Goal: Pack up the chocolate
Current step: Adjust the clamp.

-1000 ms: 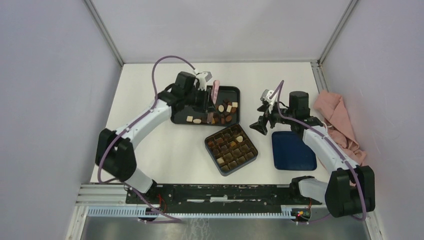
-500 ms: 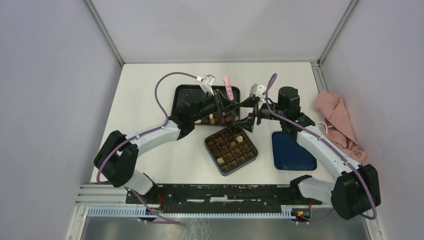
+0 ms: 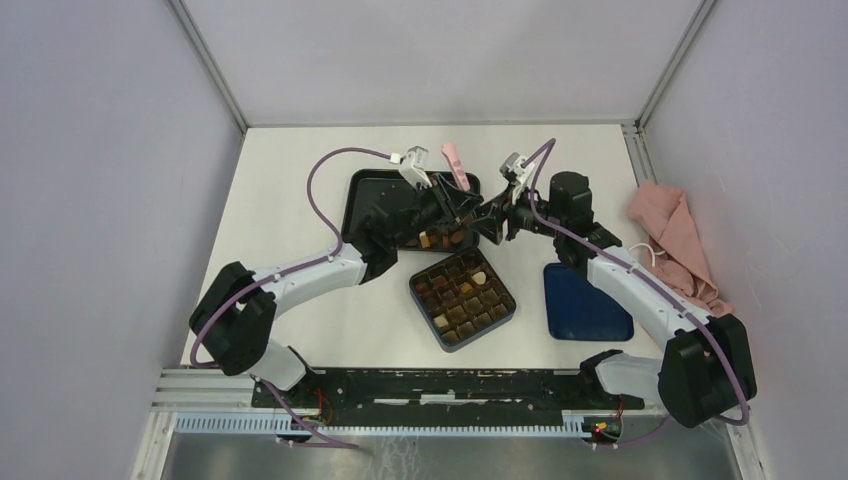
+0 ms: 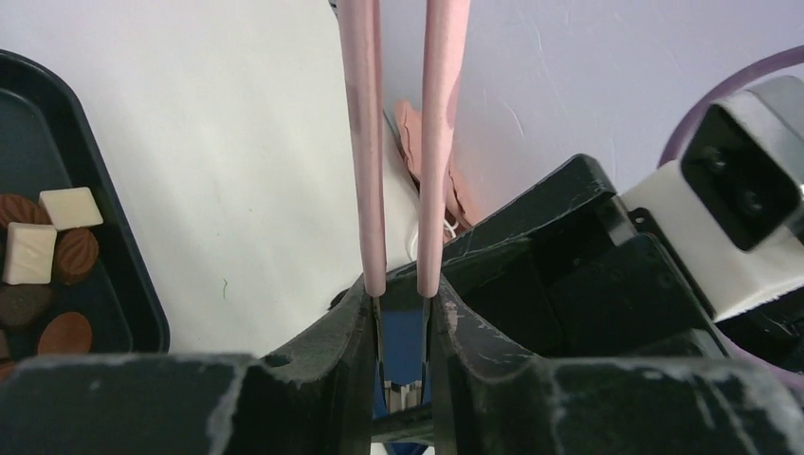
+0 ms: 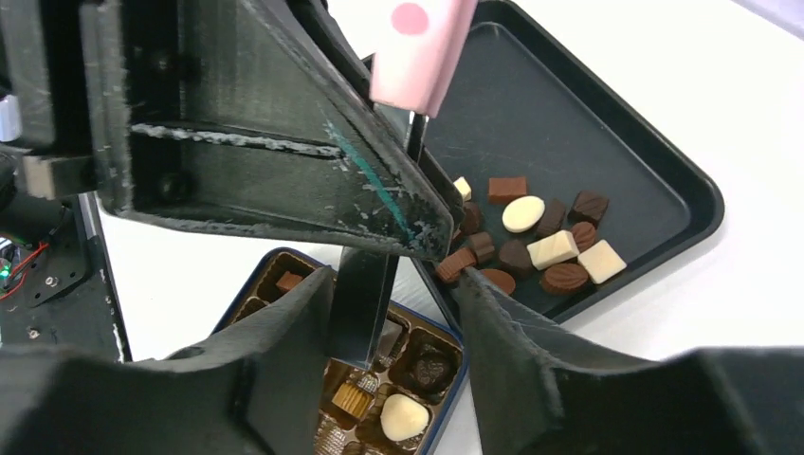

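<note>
The chocolate [image 3: 440,238] lies loose in a black tray [image 3: 370,190]; it also shows in the right wrist view [image 5: 536,242] and the left wrist view [image 4: 43,256]. More pieces sit in the compartment box [image 3: 462,297]. My left gripper [image 3: 452,205] is shut on pink tweezers [image 3: 455,163], held above the tray's right end; the wrist view shows both pink arms [image 4: 365,142] rising from between my fingers [image 4: 403,294]. My right gripper [image 3: 490,215] is open, its jaws standing either side of the tweezers' dark metal tip [image 5: 365,303] over the box [image 5: 248,290].
A blue lid [image 3: 587,300] lies right of the box. A pink cloth [image 3: 675,245] is bunched at the right wall. The two grippers meet nose to nose above the tray's right edge [image 5: 569,114].
My left gripper swung right with the tweezers, off the tray's middle. My right gripper moved left and up to meet it; its jaws now stand around the tweezers' tip.
</note>
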`<action>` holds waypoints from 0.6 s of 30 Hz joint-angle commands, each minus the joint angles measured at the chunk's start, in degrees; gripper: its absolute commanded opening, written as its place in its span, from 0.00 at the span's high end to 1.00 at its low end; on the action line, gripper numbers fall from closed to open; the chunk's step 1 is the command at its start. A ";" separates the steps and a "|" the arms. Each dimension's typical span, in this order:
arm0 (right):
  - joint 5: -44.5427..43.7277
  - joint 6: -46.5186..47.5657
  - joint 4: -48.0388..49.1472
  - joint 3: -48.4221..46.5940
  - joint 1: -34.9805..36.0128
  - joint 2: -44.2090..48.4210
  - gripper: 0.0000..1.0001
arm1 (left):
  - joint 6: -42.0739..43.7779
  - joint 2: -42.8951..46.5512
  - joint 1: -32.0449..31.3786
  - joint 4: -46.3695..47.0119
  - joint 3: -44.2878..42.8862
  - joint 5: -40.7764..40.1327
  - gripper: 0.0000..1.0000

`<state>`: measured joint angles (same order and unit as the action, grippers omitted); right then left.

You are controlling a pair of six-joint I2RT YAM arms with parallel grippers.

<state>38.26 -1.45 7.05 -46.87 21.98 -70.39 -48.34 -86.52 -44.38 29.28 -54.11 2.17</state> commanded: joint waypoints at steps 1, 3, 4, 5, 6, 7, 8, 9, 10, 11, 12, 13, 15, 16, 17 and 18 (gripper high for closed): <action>-1.96 -4.64 3.29 -2.50 0.43 -1.30 0.50 | -1.73 0.21 -0.90 2.43 -3.36 -3.59 0.70; -2.52 -5.04 3.58 -2.70 0.39 -1.29 0.60 | -1.74 -0.15 -1.33 2.12 -3.63 -3.79 0.68; -2.64 -5.22 3.85 -2.62 0.43 -1.18 0.68 | -1.80 -0.25 -1.44 2.10 -3.76 -3.97 0.67; -2.82 -5.43 4.04 -2.53 0.42 -1.16 0.74 | -1.92 -0.31 -1.50 2.09 -3.87 -3.89 0.66; -2.82 -5.74 4.34 -2.32 0.42 -0.94 0.80 | -1.93 -0.44 -1.66 2.10 -3.96 -3.85 0.64; -2.68 -5.96 4.68 -2.11 0.39 -0.72 0.85 | -2.06 -0.48 -1.71 2.10 -4.05 -3.72 0.63; -2.48 -6.36 5.08 -1.71 0.38 -0.46 0.89 | -2.11 -0.57 -1.88 2.22 -4.12 -3.49 0.62; -1.96 -6.79 5.73 -1.40 0.37 -0.07 0.93 | -2.18 -0.60 -1.81 2.26 -4.16 -3.23 0.60; -0.94 -7.41 6.43 -1.08 0.38 0.19 0.95 | -2.38 -0.59 -1.84 2.25 -4.05 -3.23 0.57; -0.14 -8.12 6.97 -0.87 0.25 0.33 0.97 | -2.50 -0.46 -1.86 2.45 -3.89 -3.23 0.55; 0.99 -8.86 7.65 -0.69 0.15 0.43 0.98 | -2.61 -0.29 -1.84 2.59 -3.70 -3.33 0.52; 2.04 -9.97 8.54 -0.31 -0.02 0.50 0.99 | -2.71 -0.05 -1.85 2.84 -3.27 -3.46 0.47; 3.93 -12.25 10.69 0.50 -0.86 0.53 1.00 | -2.65 0.76 -1.85 4.45 -2.06 -3.74 0.38; 5.06 -13.33 11.85 0.91 -1.49 0.65 1.00 | -2.25 1.27 -1.82 5.14 -1.45 -3.78 0.35; 6.22 -14.92 13.36 1.59 -2.27 0.68 1.00 | -1.63 2.06 -1.87 5.81 -0.80 -3.89 0.33; 7.33 -16.50 14.84 2.29 -2.84 0.78 1.00 | -0.81 2.86 -1.85 7.11 0.03 -3.87 0.29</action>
<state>40.40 -11.53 13.37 -46.24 21.23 -71.33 -49.67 -86.72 -45.98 30.30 -55.57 -0.97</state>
